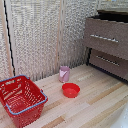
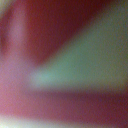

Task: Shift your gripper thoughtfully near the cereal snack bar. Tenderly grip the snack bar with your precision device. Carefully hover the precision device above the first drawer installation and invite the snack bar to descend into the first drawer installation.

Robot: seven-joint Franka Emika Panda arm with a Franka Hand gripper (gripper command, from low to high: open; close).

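The dark brown wood-grain cabinet stands at the exterior view's right. Its top drawer [image 1: 106, 34], with a slim silver bar handle [image 1: 104, 38], sticks out a little further than the lower drawer [image 1: 108, 62]. The cereal snack bar shows only as a close-up blur in the wrist view. The gripper and arm are out of the exterior view. The wrist view is a heavy blur of dark red, pink and grey-green patches; no fingers can be made out in it.
A pink cup [image 1: 64, 74] stands on the light wooden table [image 1: 95, 100], with a red bowl [image 1: 70, 90] just in front of it. A red plastic basket [image 1: 21, 99] sits at the exterior view's left. Pale woven screens form the back wall.
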